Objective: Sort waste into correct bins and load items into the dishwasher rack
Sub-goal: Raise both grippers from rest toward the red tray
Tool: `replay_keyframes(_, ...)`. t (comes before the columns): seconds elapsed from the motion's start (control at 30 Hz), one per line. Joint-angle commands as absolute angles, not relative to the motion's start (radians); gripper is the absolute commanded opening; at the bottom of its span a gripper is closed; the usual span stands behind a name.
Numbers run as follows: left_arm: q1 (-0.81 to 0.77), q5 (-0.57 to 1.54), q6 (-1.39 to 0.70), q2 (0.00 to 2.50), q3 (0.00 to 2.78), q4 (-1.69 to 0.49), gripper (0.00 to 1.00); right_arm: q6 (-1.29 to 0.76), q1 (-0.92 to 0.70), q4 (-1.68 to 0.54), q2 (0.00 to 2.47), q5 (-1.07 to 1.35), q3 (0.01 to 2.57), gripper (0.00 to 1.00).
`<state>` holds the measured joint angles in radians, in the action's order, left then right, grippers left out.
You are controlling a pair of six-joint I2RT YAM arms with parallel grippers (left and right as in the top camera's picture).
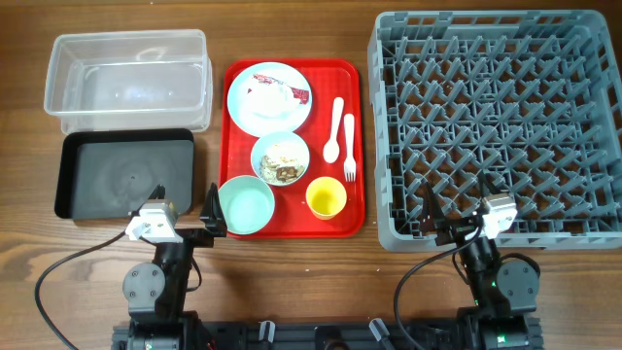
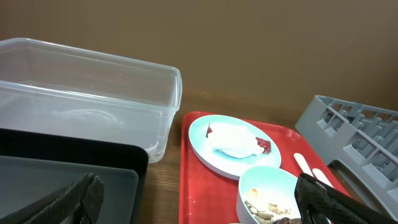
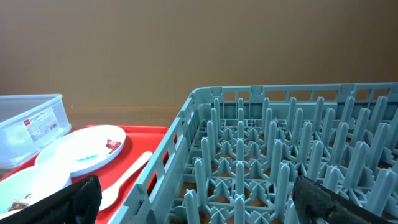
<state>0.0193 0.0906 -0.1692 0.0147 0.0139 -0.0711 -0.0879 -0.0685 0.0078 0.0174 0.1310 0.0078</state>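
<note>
A pale blue plate on the red serving tray carries crumpled tissue and a red wrapper. One bowl holds food scraps, the other bowl is empty. A yellow cup, a spoon and a fork lie beside them. The clear tub and the black tray stand at the left, both empty. The grey rack is at the right. My left gripper is open between the black tray and the empty bowl. My right gripper is open over the rack's near edge.
The left wrist view shows the tub, the black tray, the plate and the scraps bowl ahead of the open fingers. The right wrist view shows rack pegs between its fingers.
</note>
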Motion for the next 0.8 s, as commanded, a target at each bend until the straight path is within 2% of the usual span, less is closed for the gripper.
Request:
replay_keyframes(0.0,0.015,0.077,-0.164,0.003,0.006,-0.072,1.0,-0.081,-0.064,0.011,0.005,0.144,0.005,1.0)
replay_keyframes(0.77,0.015,0.077,-0.164,0.003,0.006,-0.072,1.0,-0.079,-0.064,0.006,0.005,0.083,0.005,1.0)
